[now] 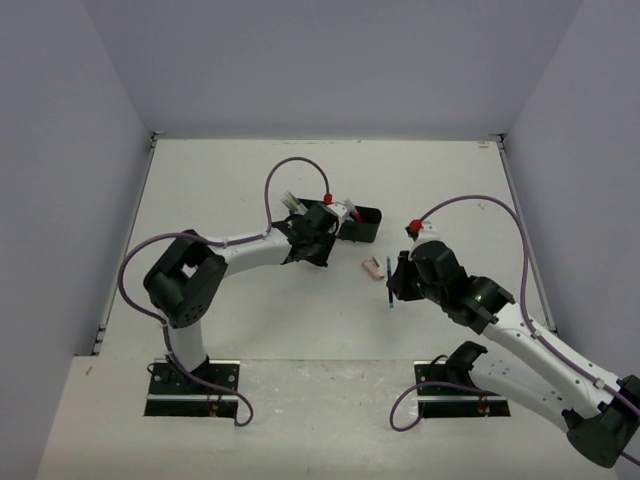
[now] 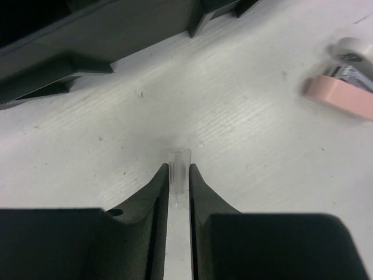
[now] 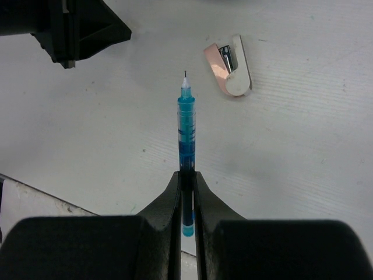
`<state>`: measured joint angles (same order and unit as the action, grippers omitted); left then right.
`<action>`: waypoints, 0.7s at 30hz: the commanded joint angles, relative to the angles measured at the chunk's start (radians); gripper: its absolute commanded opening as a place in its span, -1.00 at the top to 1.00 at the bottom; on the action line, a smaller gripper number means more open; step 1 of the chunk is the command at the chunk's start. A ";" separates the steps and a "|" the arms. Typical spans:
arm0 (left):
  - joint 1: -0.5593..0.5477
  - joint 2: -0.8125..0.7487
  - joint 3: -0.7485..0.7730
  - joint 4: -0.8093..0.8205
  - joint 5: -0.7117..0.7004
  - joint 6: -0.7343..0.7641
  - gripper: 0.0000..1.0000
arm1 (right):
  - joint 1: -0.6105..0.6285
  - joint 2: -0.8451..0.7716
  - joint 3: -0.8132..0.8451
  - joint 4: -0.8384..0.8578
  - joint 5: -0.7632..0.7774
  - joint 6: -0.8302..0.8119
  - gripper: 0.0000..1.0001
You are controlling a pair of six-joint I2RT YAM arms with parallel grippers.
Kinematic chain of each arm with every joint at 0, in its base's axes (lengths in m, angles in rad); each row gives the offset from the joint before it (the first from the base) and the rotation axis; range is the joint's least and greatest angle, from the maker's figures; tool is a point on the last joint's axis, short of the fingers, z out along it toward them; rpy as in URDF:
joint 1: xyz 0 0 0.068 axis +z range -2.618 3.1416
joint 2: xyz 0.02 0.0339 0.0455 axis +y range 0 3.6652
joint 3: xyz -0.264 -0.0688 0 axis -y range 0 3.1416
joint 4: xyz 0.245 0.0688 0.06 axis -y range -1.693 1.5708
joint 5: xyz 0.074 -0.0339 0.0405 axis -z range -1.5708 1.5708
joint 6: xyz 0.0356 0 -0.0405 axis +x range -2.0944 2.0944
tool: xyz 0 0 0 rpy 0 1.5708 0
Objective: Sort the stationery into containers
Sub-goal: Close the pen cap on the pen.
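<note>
Pinching a blue pen (image 3: 186,125) low on its barrel, the right gripper (image 3: 186,175) is clamped tight, the pen's tip sticking out ahead of the jaws and its tail running back between them. The left gripper (image 2: 179,167) is closed on a clear pen (image 2: 179,158) cap, of which only a short stub shows past the fingertips. Both look light, stiff and smooth, so I'd guess they could slide or swivel in a narrow pinch. A hold across the barrel near its middle seems safest, and the blue one's fine point is the part to keep from knocking. The black tray (image 1: 370,225) sits just ahead and to the left of the left jaws, with what look like a few pens poking out of it. A pinkish-white stapler (image 3: 228,73) lies flat on the table (image 1: 230,330), ahead and slightly right of the right jaws, apart from the pen tip. Small and low, it probably wants a grip across its short sides. Between the right jaws and the tray, I'd judge the left arm itself to be the main obstacle
</note>
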<state>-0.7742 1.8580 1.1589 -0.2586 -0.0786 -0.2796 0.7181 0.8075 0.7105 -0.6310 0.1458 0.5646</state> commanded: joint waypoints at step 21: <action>-0.085 -0.965 -0.489 0.583 -0.170 -0.532 1.00 | 0.193 0.206 -0.016 0.876 -0.341 0.019 1.00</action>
<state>-0.8451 0.9580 0.7086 0.1721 -0.1882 -0.7432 0.9048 0.9834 0.6154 0.1384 -0.3032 0.5865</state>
